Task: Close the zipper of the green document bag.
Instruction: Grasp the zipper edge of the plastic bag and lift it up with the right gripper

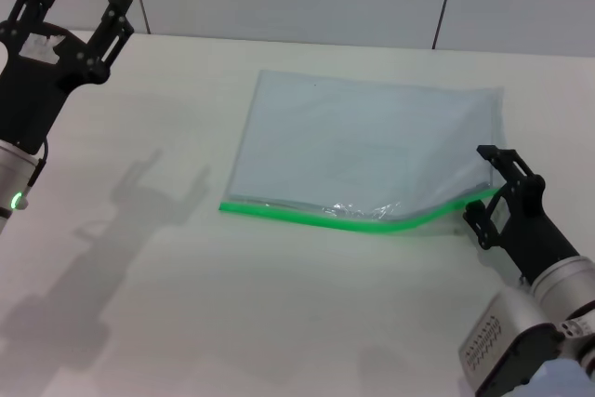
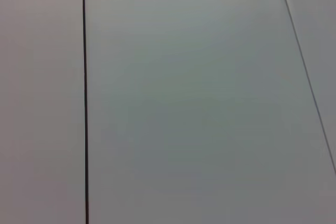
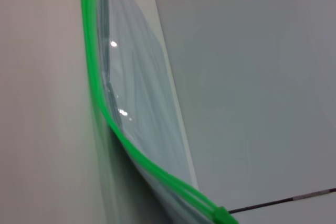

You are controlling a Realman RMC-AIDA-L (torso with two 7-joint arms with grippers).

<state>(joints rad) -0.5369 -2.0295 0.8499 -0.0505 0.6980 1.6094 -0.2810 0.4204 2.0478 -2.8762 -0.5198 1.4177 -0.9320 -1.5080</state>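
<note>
The green document bag (image 1: 358,141) lies flat at the table's (image 1: 186,304) centre, its zipper (image 1: 372,223) along the near edge. Thin, limp and slippery, it is best held at the right end, where the right gripper (image 1: 491,194) sits; whether anything is pinched cannot be told. The left gripper (image 1: 82,8) is raised far left, fingers spread.

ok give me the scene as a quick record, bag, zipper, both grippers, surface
bag: green document bag lying flat on the table, paper inside
zipper: green strip along the bag's near edge, bowed up toward its right end
slider: small green tab at the right end
right gripper: at the zipper's right end
left gripper: open, raised over the far left of the table, away from the bag
</note>
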